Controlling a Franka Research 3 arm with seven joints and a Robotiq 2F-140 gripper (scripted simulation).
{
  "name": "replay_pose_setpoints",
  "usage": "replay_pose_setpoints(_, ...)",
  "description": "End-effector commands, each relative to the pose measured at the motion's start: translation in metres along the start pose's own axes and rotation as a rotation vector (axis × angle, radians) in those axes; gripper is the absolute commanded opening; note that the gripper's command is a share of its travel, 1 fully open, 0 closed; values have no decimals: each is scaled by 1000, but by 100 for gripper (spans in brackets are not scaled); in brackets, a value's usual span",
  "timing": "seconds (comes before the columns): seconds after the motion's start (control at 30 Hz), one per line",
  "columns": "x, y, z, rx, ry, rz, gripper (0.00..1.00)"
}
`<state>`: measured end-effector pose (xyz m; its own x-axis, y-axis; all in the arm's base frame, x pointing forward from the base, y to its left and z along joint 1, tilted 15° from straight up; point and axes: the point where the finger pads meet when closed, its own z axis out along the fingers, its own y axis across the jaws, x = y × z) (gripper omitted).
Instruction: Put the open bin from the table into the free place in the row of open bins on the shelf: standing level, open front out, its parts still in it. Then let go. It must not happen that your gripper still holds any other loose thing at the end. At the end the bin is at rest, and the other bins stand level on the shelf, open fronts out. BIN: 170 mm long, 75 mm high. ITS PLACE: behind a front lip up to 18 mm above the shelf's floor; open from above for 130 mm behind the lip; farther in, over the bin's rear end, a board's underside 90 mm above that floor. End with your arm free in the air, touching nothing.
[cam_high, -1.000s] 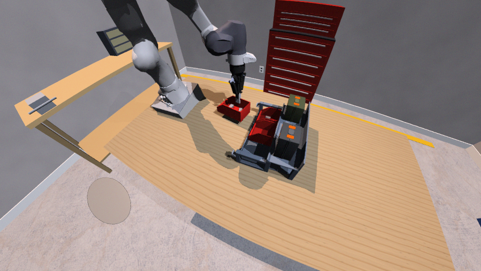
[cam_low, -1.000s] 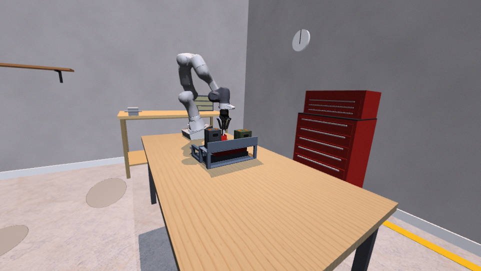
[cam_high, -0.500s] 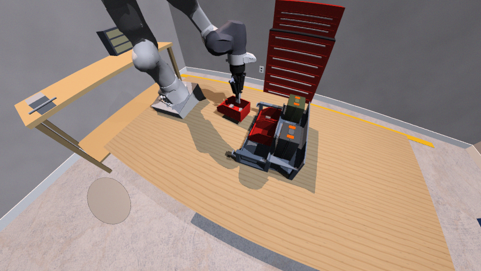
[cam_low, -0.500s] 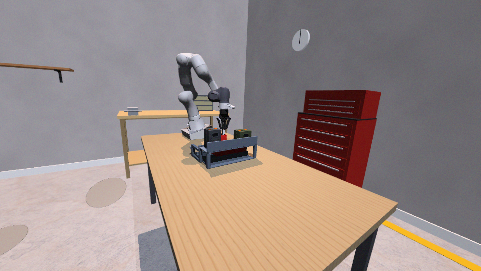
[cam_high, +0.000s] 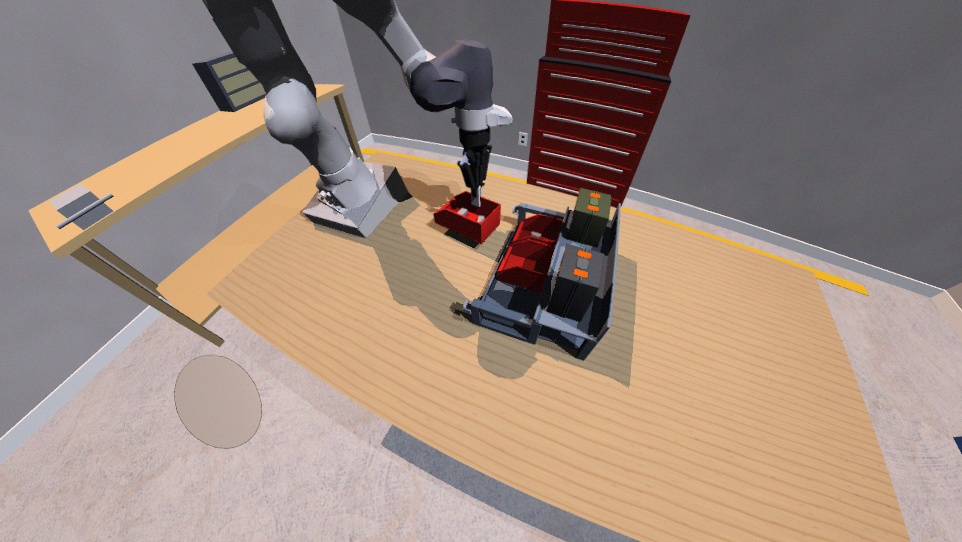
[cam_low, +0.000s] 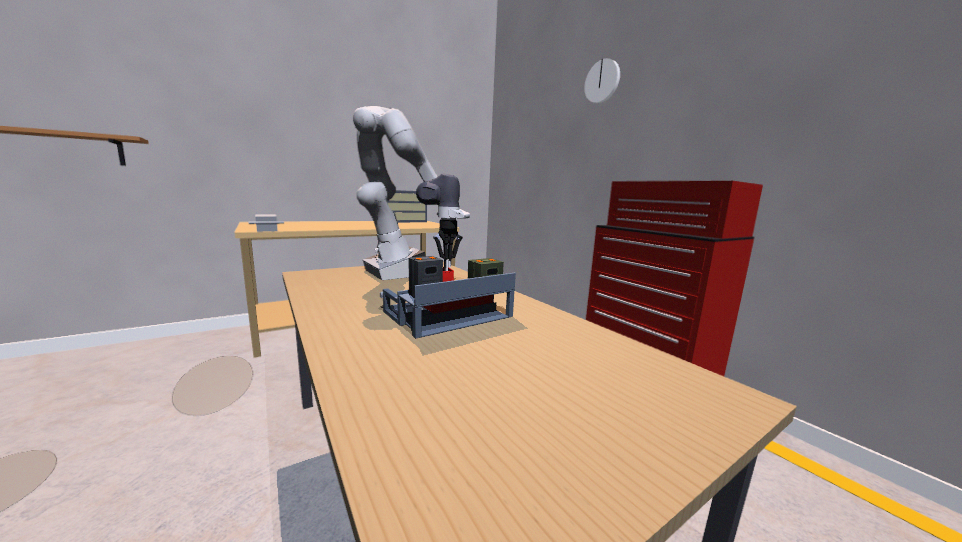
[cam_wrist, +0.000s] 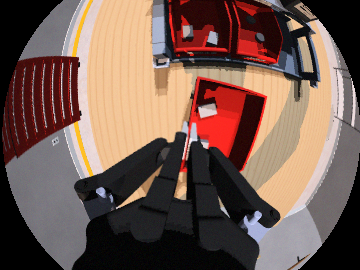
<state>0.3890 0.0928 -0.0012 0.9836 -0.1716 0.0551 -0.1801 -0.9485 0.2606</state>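
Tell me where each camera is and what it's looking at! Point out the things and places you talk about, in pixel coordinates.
Top: high up, slanting down at the table (cam_high: 706, 377) (cam_low: 525, 417) (cam_wrist: 115, 110); it shows the arm (cam_high: 292, 111) (cam_low: 403, 138), cut off above.
Exterior: past the table's far end, facing the robot; it shows the whole arm.
Wrist: on the arm's wrist, facing past the end effector (cam_high: 476, 200) (cam_low: 447, 267) (cam_wrist: 190, 132) into the red bin (cam_high: 464, 224) (cam_low: 447, 275) (cam_wrist: 227, 117); no arm links show.
Top and exterior share the arm, red bin and shelf (cam_high: 501, 315) (cam_low: 464, 288) (cam_wrist: 159, 32).

Can't make out any change from the earlier pictures to now, top or exterior. Can't compare the wrist view, with only the current picture to go on.
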Motion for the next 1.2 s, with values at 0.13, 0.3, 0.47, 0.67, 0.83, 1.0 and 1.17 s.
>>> replay_pose_setpoints(0.13,0,3,-1,1,2,-5,0)
replay_pose_setpoints(0.3,1,8,-1,1,2,-10,0)
replay_pose_setpoints(0.47,2,12,-1,1,2,-15,0)
replay_pose_setpoints(0.67,4,23,-1,1,2,-26,0)
replay_pose_setpoints(0.83,6,35,-1,1,2,-39,0)
replay_pose_setpoints(1.0,7,44,0,1,2,-47,0)
replay_pose_setpoints(1.17,10,60,0,1,2,-64,0)
